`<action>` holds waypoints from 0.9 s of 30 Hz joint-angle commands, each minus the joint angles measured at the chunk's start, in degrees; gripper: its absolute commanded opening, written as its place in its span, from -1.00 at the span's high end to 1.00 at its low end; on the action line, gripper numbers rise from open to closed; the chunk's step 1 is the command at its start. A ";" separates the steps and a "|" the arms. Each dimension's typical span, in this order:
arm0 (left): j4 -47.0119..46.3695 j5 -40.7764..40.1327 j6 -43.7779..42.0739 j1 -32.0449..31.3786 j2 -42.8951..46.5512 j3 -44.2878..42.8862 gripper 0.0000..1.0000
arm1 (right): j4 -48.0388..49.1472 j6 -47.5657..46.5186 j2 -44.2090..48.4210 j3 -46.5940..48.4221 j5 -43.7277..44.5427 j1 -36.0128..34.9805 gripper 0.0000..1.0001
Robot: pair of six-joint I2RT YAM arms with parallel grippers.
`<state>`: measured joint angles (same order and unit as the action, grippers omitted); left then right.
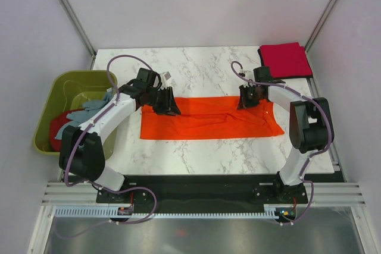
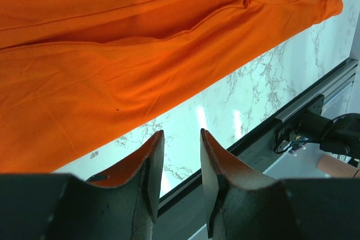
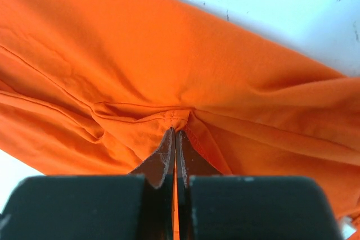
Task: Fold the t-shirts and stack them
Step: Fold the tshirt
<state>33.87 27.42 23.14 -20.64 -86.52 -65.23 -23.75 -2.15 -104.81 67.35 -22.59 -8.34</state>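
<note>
On the marble table [image 1: 196, 66], centre: orange t-shirt [image 1: 208, 120] lies flat as a long band running 9 to 3 o'clock. At its 3 o'clock end the right gripper [image 3: 175, 133] is pinched tight on a pucker of cloth. At the 9 o'clock end the left gripper [image 2: 181, 139] has jaws apart, nothing between. Folded crimson t-shirt [image 1: 283, 59] sits at 1 o'clock. Fabric looks light, limp, wrinkle-prone; best taken at hems or corners, both ends together.
</note>
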 commanded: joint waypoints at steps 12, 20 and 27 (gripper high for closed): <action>-7.49 0.10 9.20 -2.56 3.20 4.67 0.12 | -0.60 19.55 18.85 -12.22 19.33 -11.96 0.85; -22.78 2.99 17.19 -10.10 0.04 6.79 0.05 | -6.31 28.67 32.37 -14.26 20.47 -12.40 0.41; -33.60 -0.52 26.25 -16.00 -7.95 3.54 0.03 | -7.81 37.13 30.21 -16.22 42.28 -7.14 0.29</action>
<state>8.56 28.53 42.70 -34.94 -91.15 -58.57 -29.93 28.91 -69.93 50.68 8.75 -19.14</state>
